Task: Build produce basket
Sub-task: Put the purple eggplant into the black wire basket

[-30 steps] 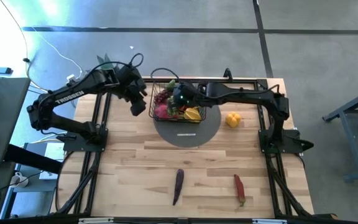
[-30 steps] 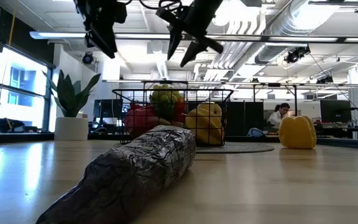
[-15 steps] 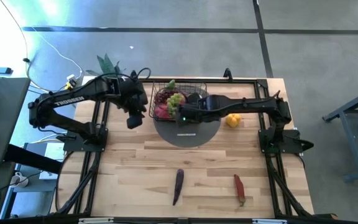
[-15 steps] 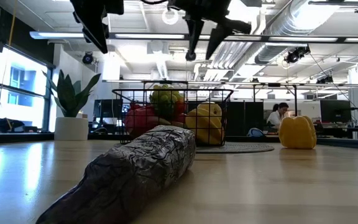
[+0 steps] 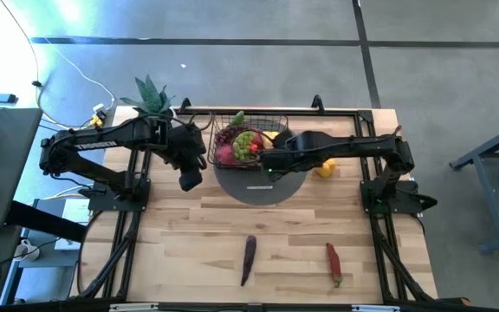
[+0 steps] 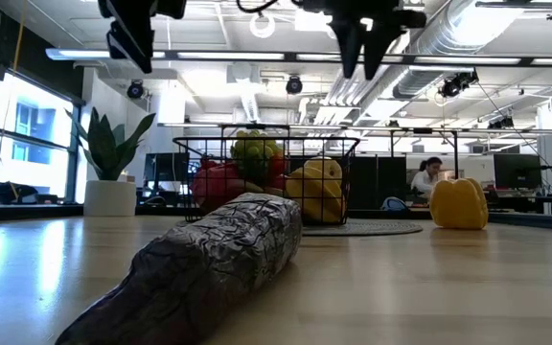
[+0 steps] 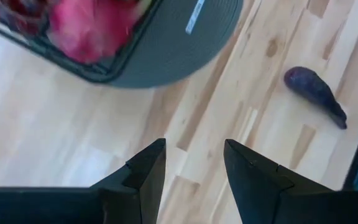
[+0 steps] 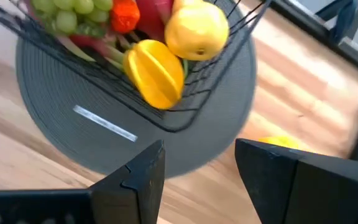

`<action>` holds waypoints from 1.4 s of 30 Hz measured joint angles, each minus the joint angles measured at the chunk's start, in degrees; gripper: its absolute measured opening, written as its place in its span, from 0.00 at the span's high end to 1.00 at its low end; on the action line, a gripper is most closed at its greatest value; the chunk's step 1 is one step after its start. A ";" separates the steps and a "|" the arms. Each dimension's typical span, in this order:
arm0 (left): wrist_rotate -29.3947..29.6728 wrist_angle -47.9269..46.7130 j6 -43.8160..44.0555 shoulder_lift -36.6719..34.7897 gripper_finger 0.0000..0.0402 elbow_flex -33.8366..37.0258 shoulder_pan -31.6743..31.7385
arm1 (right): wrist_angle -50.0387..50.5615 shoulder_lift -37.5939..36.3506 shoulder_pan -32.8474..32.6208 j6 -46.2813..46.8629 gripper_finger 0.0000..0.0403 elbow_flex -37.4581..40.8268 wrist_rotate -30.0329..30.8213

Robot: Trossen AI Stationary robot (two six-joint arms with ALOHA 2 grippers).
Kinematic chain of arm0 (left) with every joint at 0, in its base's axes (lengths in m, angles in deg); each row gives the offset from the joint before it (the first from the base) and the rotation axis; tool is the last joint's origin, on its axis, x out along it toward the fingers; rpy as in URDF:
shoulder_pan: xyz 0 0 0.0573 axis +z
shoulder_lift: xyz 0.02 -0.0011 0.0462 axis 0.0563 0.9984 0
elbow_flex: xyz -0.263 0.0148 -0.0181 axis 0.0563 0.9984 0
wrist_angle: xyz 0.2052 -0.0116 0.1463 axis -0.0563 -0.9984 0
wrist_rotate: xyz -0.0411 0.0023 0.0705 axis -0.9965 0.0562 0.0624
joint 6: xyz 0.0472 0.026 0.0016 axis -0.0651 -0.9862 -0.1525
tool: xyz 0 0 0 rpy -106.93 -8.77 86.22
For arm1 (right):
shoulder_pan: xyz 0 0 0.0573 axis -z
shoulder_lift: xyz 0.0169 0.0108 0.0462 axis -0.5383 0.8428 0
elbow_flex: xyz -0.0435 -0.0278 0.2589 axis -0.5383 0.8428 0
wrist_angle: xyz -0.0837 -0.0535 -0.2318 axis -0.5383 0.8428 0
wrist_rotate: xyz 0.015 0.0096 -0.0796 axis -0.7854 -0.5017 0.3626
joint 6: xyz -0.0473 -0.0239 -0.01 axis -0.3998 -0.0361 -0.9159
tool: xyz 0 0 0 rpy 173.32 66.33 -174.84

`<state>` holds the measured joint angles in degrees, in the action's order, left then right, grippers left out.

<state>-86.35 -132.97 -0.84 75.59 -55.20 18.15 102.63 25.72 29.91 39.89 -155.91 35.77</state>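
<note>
We see the basket [image 5: 247, 145] full of fruit on the grey mat [image 5: 260, 184], our right gripper [image 5: 267, 165] above the mat, fingers apart, holding nothing, our left gripper [image 5: 190, 179] beside the basket, also apart and empty, purple pod [image 5: 249, 257] and red pod [image 5: 333, 263] near the front edge.

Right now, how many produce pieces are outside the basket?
3. A purple pod and a red pod lie at the table's near edge; a yellow piece sits right of the mat, partly under the right arm. Others could be hidden under the arms.
</note>
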 joint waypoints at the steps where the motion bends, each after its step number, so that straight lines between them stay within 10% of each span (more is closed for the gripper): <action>1: 0.01 -0.40 1.24 0.00 0.62 0.00 -0.36 | 0.67 -0.60 -0.02 -1.21 0.56 0.00 0.43; 29: 10.66 1.29 53.51 0.87 0.62 0.00 -16.59 | 3.11 -13.12 0.81 -17.15 0.56 0.07 6.12; 42: 16.72 10.34 60.61 3.37 0.62 0.05 -27.47 | 3.09 -13.06 0.80 -12.19 0.56 0.07 5.22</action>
<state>-69.63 -122.63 59.77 78.96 -55.15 -9.32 105.72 12.66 30.71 27.70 -155.84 41.00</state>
